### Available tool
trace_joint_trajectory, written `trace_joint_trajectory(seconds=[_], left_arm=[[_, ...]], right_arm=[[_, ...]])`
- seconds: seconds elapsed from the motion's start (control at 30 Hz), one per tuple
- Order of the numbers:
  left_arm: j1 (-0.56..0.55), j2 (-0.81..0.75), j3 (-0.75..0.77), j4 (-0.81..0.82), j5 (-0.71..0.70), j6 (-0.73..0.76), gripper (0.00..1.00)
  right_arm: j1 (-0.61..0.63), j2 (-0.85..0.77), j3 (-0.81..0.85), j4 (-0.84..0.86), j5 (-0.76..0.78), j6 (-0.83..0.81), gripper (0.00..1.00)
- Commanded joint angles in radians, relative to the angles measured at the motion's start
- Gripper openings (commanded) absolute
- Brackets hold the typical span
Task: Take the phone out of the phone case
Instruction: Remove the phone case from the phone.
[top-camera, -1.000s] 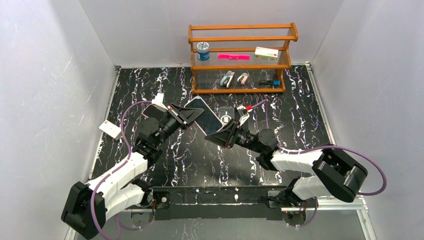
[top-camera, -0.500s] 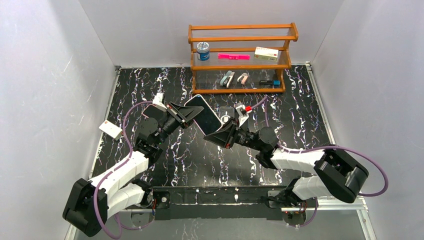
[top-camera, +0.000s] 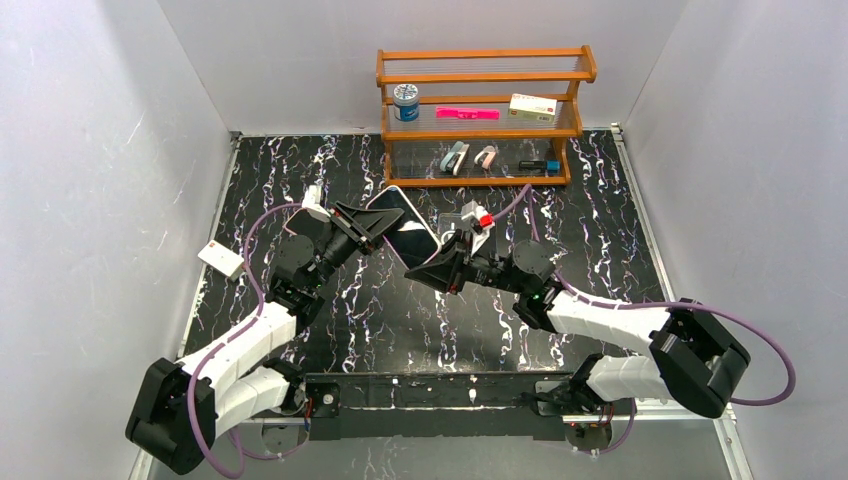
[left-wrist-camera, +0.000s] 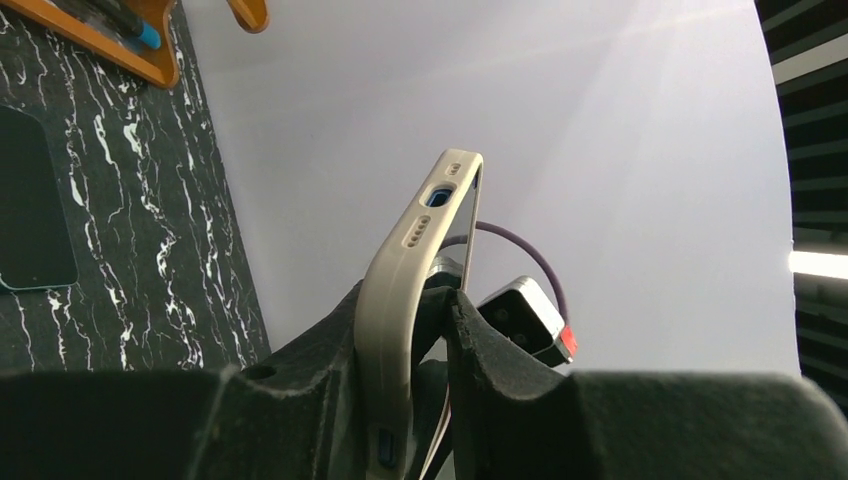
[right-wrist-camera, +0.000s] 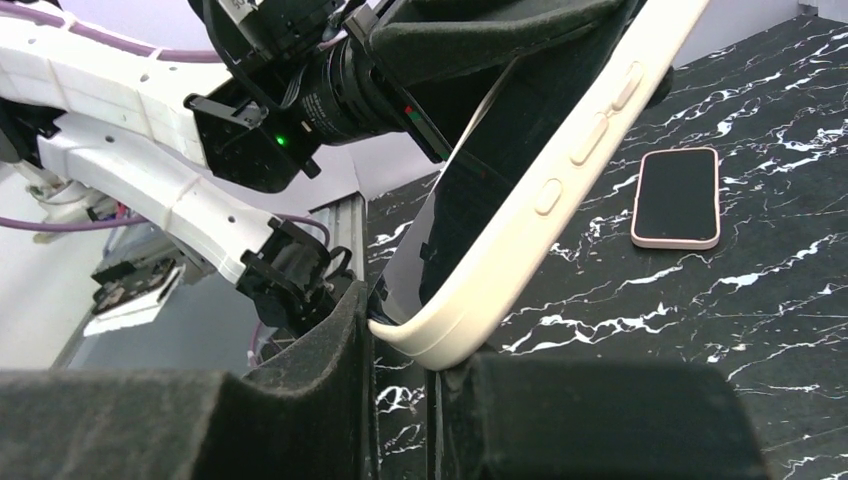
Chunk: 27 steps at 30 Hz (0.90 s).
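Observation:
A phone with a dark screen (right-wrist-camera: 480, 190) sits in a cream case (right-wrist-camera: 560, 190) and is held in the air between both grippers over the middle of the table (top-camera: 405, 228). My left gripper (top-camera: 372, 224) is shut on the case's far end; in the left wrist view the cream case edge (left-wrist-camera: 415, 250) stands between its fingers (left-wrist-camera: 420, 300). My right gripper (top-camera: 432, 268) is shut on the case's near corner, which sits between its two pads (right-wrist-camera: 400, 340).
A second phone with a pinkish rim (right-wrist-camera: 678, 197) lies flat on the black marble table, and also shows in the right wrist view. A wooden shelf (top-camera: 480, 110) with small items stands at the back. A white object (top-camera: 222, 258) lies at the left edge.
The cased phone has shifted a little left and toward the back. The right arm has turned its gripper. Both grippers kept their hold.

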<state>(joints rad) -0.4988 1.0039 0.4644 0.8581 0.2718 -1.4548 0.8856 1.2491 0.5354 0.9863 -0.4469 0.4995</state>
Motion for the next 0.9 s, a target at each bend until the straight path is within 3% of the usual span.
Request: trace_joint_trajectory(seconds=[0.0, 0.07, 0.2, 0.33, 0.47, 0.7, 0.87], left_arm=[[-0.026, -0.004, 0.032, -0.133, 0.012, -0.011, 0.0], [-0.026, -0.009, 0.033, -0.134, 0.009, 0.006, 0.0], [-0.026, -0.034, 0.041, -0.11, 0.017, 0.08, 0.0], [-0.027, -0.059, 0.049, -0.104, 0.049, 0.146, 0.0], [-0.027, -0.092, 0.035, -0.087, 0.06, 0.183, 0.09], [-0.027, -0.131, 0.014, -0.048, 0.074, 0.237, 0.28], [-0.027, -0.134, -0.005, -0.028, 0.073, 0.258, 0.3]], right_arm=[[0.016, 0.035, 0.042, -0.176, -0.035, -0.326, 0.15], [0.014, 0.04, 0.046, -0.168, -0.021, -0.292, 0.15], [-0.001, 0.056, 0.033, -0.056, -0.019, -0.109, 0.01], [-0.005, 0.093, 0.018, 0.098, -0.041, 0.107, 0.01], [-0.005, 0.141, 0.008, 0.258, -0.046, 0.304, 0.01], [-0.008, 0.215, 0.042, 0.386, -0.069, 0.527, 0.01], [-0.009, 0.228, 0.056, 0.418, -0.084, 0.581, 0.01]])
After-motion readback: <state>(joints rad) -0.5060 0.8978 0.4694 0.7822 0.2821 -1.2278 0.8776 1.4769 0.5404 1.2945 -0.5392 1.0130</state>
